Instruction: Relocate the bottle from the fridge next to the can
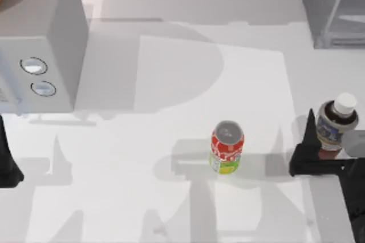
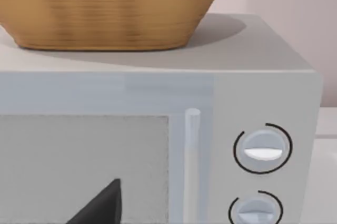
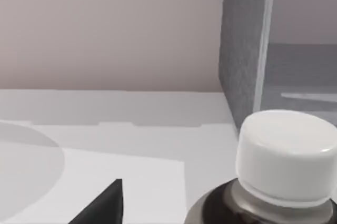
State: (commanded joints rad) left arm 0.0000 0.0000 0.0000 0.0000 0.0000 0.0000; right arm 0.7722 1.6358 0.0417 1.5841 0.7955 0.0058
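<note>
The bottle [image 1: 336,118], dark brown with a white cap and a grey-and-blue label, stands upright on the table near the right edge. It is outside the fridge [image 1: 331,9], the grey cabinet with a glassy door at the back right. My right gripper [image 1: 333,132] is open around the bottle, with a small gap between its dark finger [image 1: 307,140] and the bottle's side. In the right wrist view the white cap [image 3: 287,153] is close up, beside one finger [image 3: 102,205], with the fridge [image 3: 245,50] behind. The red and yellow-green can [image 1: 227,147] stands mid-table, well left of the bottle.
A light-grey box with two round knobs [image 1: 43,43] fills the back left; a woven basket [image 2: 105,8] sits on top of it. My left gripper [image 1: 5,152] is parked at the table's left edge, facing that box.
</note>
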